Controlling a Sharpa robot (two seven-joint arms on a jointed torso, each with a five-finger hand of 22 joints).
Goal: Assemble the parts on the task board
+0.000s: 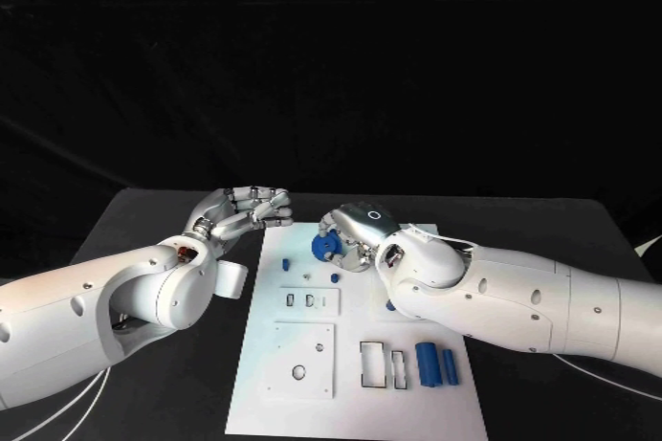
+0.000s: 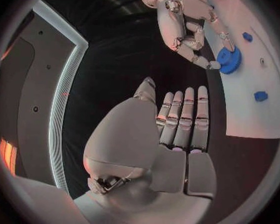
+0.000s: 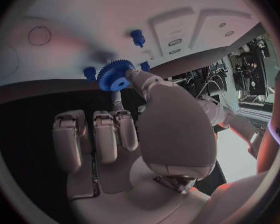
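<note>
The right robot hand [image 1: 353, 232] pinches the blue gear [image 1: 327, 247], seemingly light, rigid plastic, by its toothed rim above the task board [image 1: 311, 403]; left robot hand [image 1: 249, 211] curled, holding nothing

Gear [image 1: 327, 247] above task board [image 1: 311, 384]

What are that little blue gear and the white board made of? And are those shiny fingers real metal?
The blue gear, held by the right robot hand, looks like matte moulded or printed plastic: even colour, crisp teeth, no glint. The white board seems a rigid, matte plastic or painted plate with cut-out slots. The fingers have a satin silver sheen, which suggests metal, though coated plastic is possible.
</note>
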